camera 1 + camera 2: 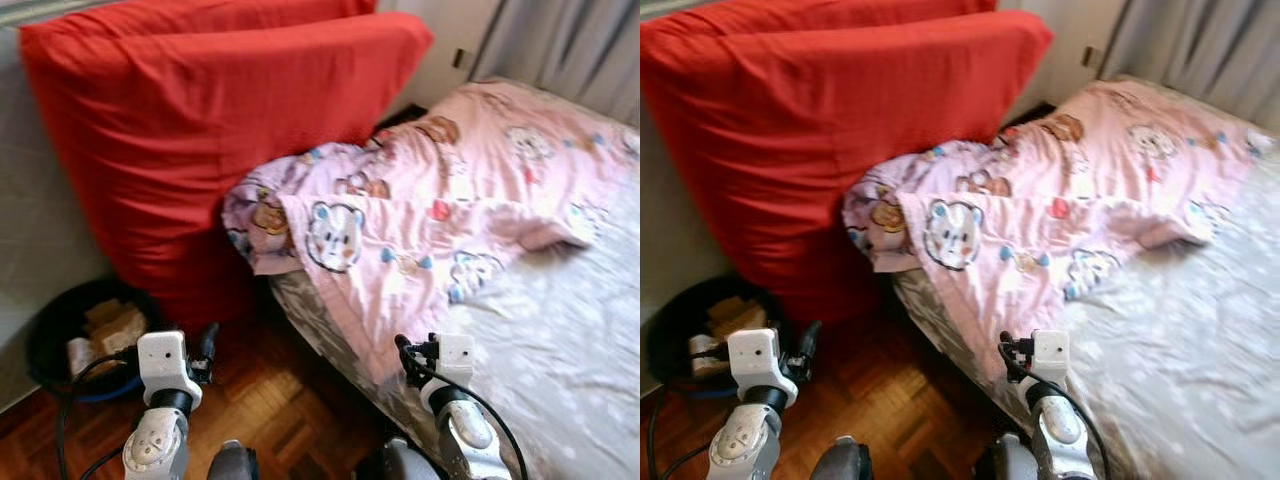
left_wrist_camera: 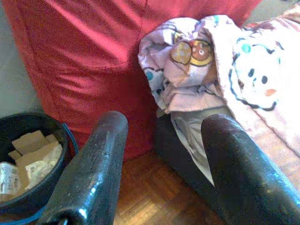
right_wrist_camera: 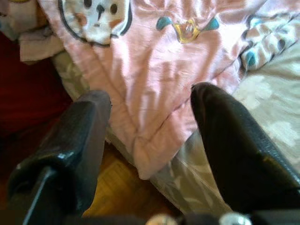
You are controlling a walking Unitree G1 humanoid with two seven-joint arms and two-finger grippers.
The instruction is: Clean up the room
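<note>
Left eye view shows the pink cartoon-bear blanket [image 1: 420, 215] rumpled across the bed [image 1: 560, 340], its corner hanging just beyond the right end effector [image 3: 145, 136], fingers spread and empty like the left end effector [image 2: 164, 159], so gripping that corner likely comes next.

Left arm [image 1: 158, 425]: silver shell showing a white boxy wrist housing [image 1: 163, 358], with black cable [image 1: 75, 385] looping beside it. Right arm [image 1: 462, 420]: matching silver shell carrying a white wrist housing [image 1: 452, 352] and black cable [image 1: 470, 395]. Jaws: two long, glossy black fingers [image 2: 96, 168] showing rounded tips.
</note>
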